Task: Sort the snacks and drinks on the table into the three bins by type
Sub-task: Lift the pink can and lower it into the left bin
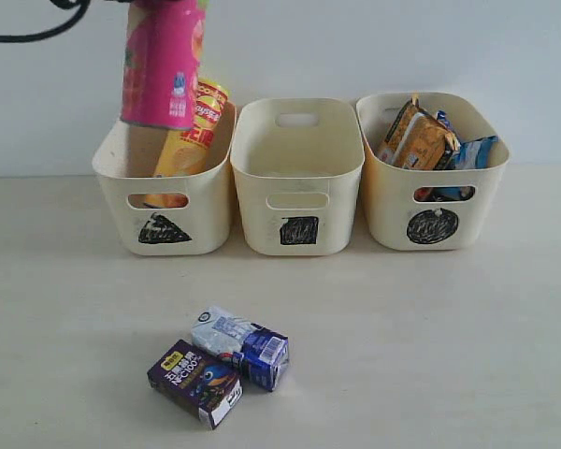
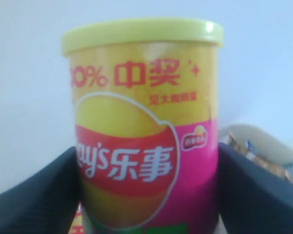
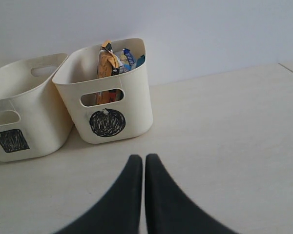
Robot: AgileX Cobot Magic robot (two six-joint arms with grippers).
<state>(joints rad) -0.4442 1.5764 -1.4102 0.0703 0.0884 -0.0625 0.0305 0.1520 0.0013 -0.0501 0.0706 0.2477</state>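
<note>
The pink-and-yellow chip can hangs upright above the triangle bin, held from the side; the arm itself is cut off by the frame top. In the left wrist view my left gripper is shut on that can, dark fingers pressing both sides. The yellow-and-red can leans inside the triangle bin. The square bin shows nothing inside. The circle bin holds the packets. The purple carton and the white-and-blue carton lie on the table. My right gripper is shut, empty, hovering well away from the circle bin.
A black cable hangs at the top left against the white wall. The three bins stand in a row against that wall. In the right wrist view the square bin sits beside the circle bin.
</note>
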